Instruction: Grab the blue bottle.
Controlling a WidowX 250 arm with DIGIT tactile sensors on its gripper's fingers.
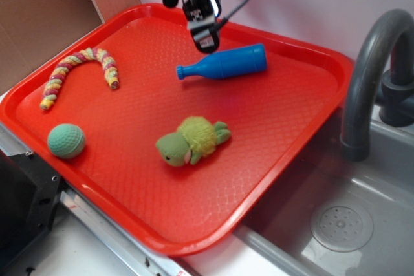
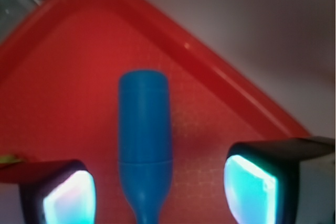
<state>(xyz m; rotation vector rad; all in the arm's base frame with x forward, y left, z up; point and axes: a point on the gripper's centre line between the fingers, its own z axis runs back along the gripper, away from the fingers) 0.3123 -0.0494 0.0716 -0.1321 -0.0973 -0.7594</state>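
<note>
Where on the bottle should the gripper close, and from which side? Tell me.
Grip the bottle on its wide body just behind the neck, coming straight down. It lies flat on the tray, and the open gripper already straddles it crosswise.

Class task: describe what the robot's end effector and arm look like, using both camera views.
The end effector is black with a pale label patch, and black cables loop beside it. In the wrist view its two fingers are dark blocks with glowing cyan-white pads.
</note>
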